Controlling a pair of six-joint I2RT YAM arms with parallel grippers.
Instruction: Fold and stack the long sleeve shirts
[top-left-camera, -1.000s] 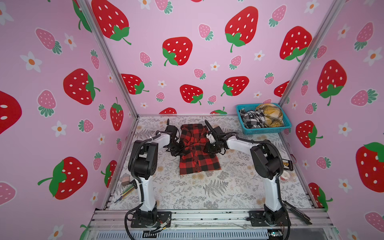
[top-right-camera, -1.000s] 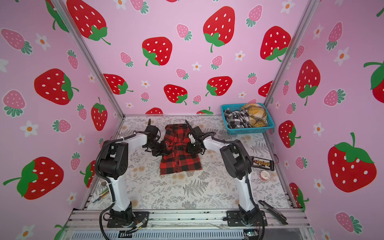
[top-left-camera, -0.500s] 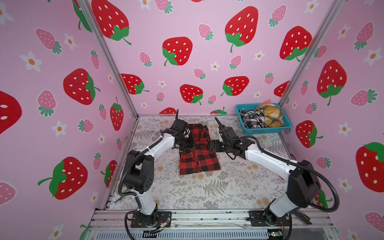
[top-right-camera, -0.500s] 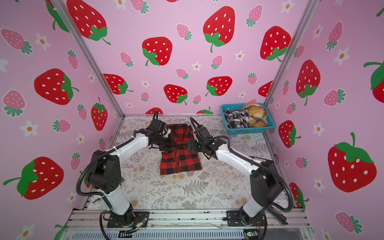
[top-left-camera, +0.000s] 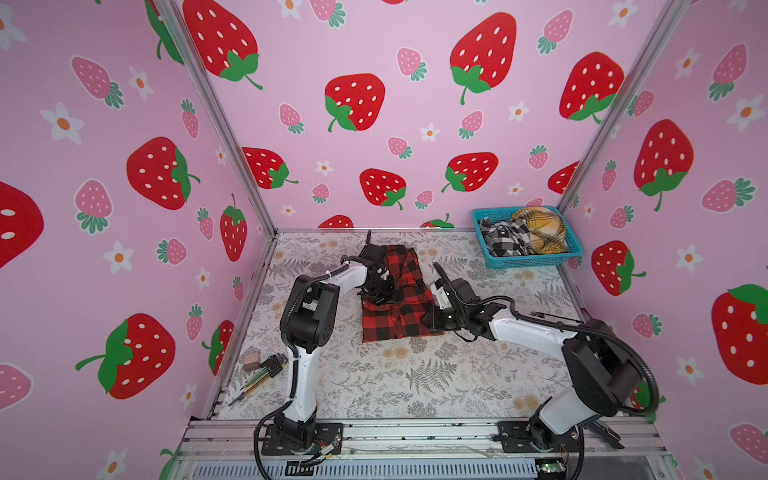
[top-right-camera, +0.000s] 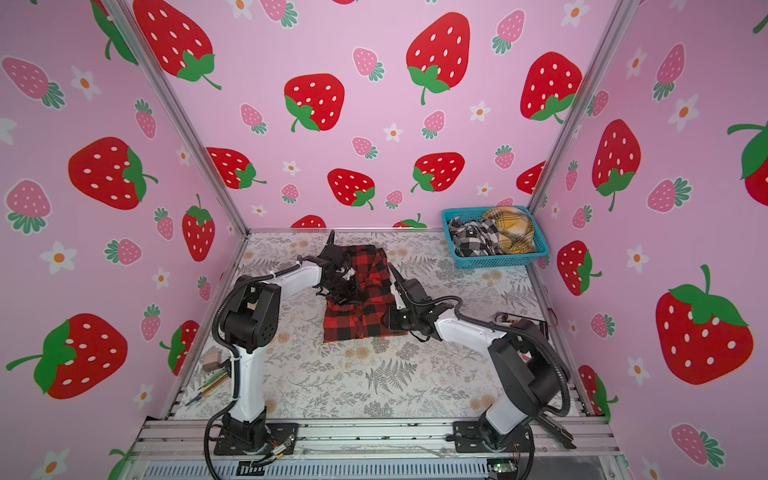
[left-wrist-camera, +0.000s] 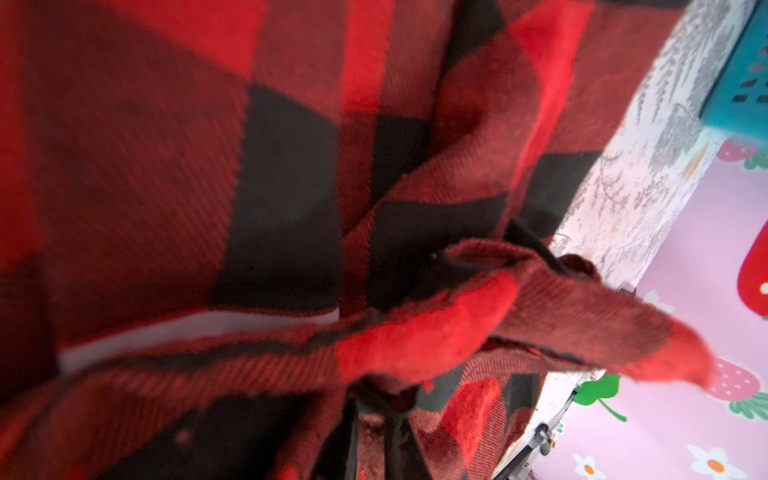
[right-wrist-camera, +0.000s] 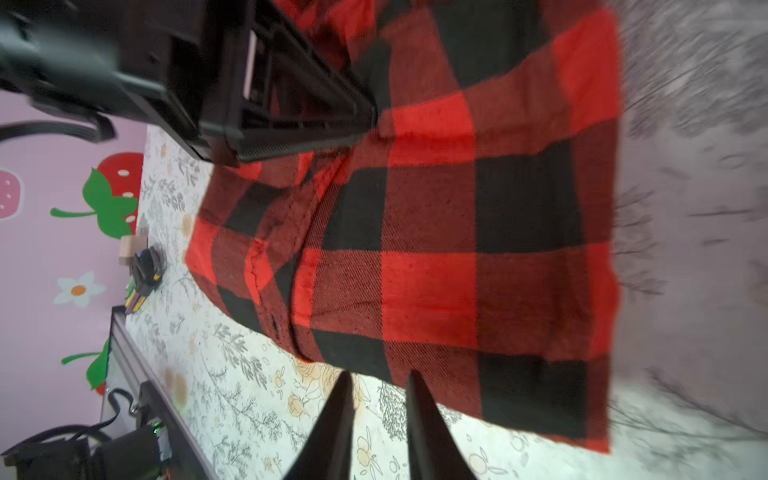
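- The right tool (right-wrist-camera: 378, 378) now sits just beside the red-and-black shirt's (top-left-camera: 395, 309) near right corner, nearer the front than a moment ago; its tips are slightly apart and empty.
- The left tool (top-left-camera: 381, 290) stays clamped on a fold at the shirt's left edge (cloth bunches over it).
- The shirt lies narrowed on the desk (top-left-camera: 415, 374); a bottom-up fold looks next.
- The black-and-white shirt (top-left-camera: 500, 240) and mustard-yellow shirt (top-left-camera: 540, 230) wait in the teal basket (top-left-camera: 536, 262).

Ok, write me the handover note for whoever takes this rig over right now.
Left claw: shut on a fold of the red shirt, mid-table.
Right claw: slightly open, empty, beside that shirt's edge.
Black-and-white shirt and yellow shirt: crumpled in the basket.
Done: red shirt partly folded.
To do: finish it, fold the other two, stack all three.
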